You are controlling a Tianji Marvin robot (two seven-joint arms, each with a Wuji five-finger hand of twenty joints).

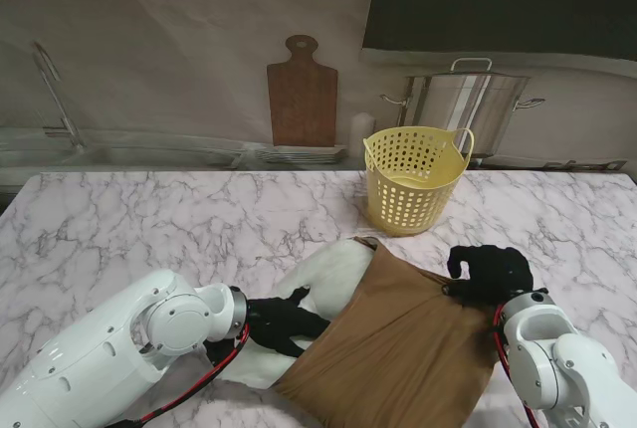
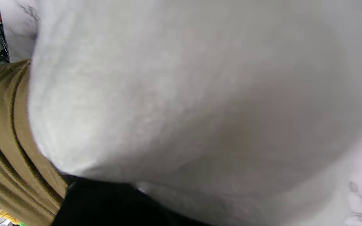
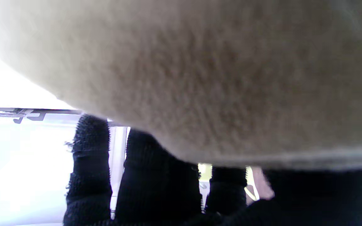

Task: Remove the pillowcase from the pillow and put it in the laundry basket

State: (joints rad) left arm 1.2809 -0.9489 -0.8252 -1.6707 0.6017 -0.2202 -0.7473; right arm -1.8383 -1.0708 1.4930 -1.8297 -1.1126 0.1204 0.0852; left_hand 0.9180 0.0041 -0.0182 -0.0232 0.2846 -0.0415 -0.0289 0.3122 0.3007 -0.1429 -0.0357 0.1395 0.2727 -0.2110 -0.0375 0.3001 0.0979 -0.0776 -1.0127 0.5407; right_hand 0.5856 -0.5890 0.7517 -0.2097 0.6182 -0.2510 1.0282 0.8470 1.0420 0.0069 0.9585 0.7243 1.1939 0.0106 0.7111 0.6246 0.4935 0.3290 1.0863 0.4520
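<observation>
The white pillow (image 1: pixel 323 274) lies on the marble table, its left end bare and the rest inside the brown pillowcase (image 1: pixel 398 348). My left hand (image 1: pixel 284 321) in its black glove presses its fingers into the bare pillow right at the pillowcase's open edge. In the left wrist view the pillow (image 2: pixel 184 94) fills the picture, with ribbed pillowcase (image 2: pixel 2 131) folds beside it. My right hand (image 1: pixel 488 274) is curled on the pillowcase's far right corner. That brown cloth (image 3: pixel 215 78) lies over the gloved fingers (image 3: pixel 90 163) in the right wrist view. The yellow laundry basket (image 1: pixel 410 177) stands upright beyond the pillow.
A wooden cutting board (image 1: pixel 302 93) leans on the back wall above a stack of plates (image 1: pixel 299 156). A steel stockpot (image 1: pixel 463 100) stands behind the basket. The marble table (image 1: pixel 149 229) stretches bare to the left.
</observation>
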